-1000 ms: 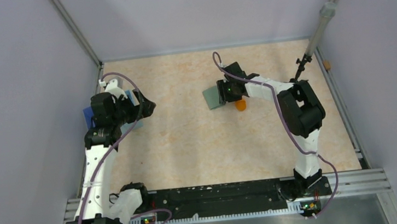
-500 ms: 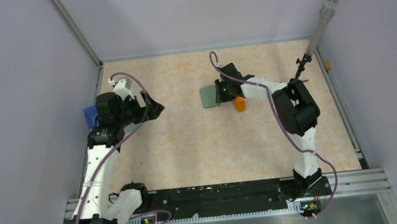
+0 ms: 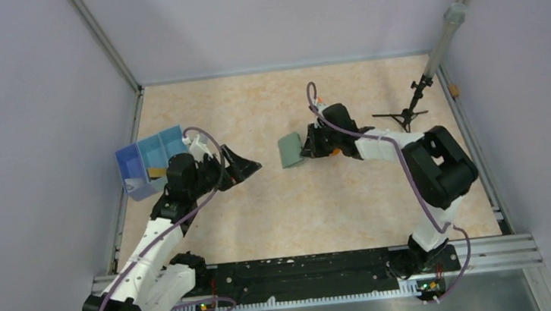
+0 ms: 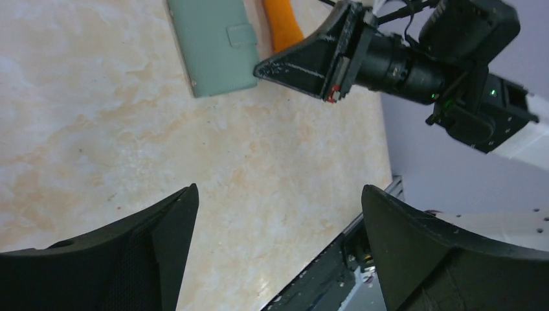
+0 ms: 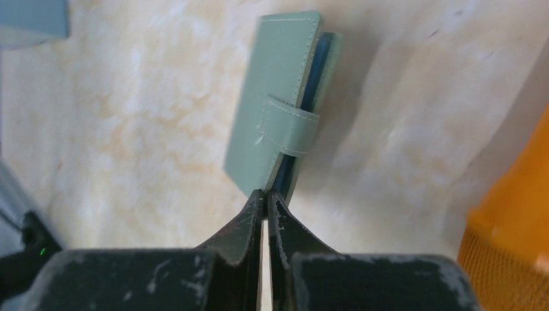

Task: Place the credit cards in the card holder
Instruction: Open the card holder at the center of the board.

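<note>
As it hangs over the table (image 3: pixel 278 216), left gripper (image 3: pixel 249 166): jaws spread wide, nothing between them, fingers clear of the surface.
Right gripper (image 5: pixel 265 194): fingers pressed together, a hairline slit between them at most.
Right fingertips vs card holder (image 5: pixel 275 97): tips sit right at its nearest edge, just below the strap tab. Can't tell if they pinch a cover edge or only butt against it.
Card holder state: folded shut, flat on the table, strap tab wrapped over the edge that faces the right gripper, a sliver of blue lining showing along that edge.
Card holder vs right gripper: straight ahead of the fingertips, long side running away from them.
Card holder vs left gripper: well ahead of the open jaws and apart from them, in the far field of the left wrist view.
Orange cylinder (image 4: pixel 281 26): just beside the right gripper, on its right side, close to the card holder; mostly hidden by the gripper from above.
Blue tray (image 3: pixel 139 159): behind the left gripper, next to that arm's wrist, by the table's left edge.
Credit cards: one gold-tan card (image 3: pixel 156 171) visible in the tray, in a compartment near the left wrist. Can't make out any others.
</note>
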Tool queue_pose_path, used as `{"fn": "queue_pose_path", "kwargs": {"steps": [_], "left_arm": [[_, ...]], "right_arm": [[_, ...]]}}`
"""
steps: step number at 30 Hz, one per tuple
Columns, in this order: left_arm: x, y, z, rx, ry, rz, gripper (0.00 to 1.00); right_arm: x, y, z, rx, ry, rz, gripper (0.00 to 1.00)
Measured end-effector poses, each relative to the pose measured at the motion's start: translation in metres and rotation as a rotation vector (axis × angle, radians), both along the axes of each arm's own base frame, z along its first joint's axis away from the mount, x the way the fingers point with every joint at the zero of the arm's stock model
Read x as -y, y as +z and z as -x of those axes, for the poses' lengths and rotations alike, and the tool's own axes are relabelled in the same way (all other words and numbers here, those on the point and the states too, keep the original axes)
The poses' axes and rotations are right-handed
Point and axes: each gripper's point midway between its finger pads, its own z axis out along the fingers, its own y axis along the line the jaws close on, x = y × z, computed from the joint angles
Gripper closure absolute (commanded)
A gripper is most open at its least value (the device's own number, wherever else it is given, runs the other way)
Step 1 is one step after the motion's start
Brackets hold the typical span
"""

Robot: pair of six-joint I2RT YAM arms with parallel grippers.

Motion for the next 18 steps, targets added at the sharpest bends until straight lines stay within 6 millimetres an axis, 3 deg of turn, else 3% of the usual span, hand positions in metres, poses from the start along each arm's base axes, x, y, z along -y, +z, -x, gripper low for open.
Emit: {"fn": "queue_pose_path", "kwargs": {"steps": [4,8,18], "left_arm": [[0.007,0.011,0.000,0.010,0.014,0.106,0.01],[0.019,0.027,-0.003,0.027,-0.017,0.186,0.01],[0.063,0.040,0.010,0.010,-0.173,0.300,0.01]], "right_arm": [[0.001,0.040,0.036,0.057,0.061,-0.131,1.00],[-0.002,0.086,0.060,0.141,0.117,-0.267,1.00],[-0.005,0.192,0.112,0.352,0.277,-0.548,1.00]]}}
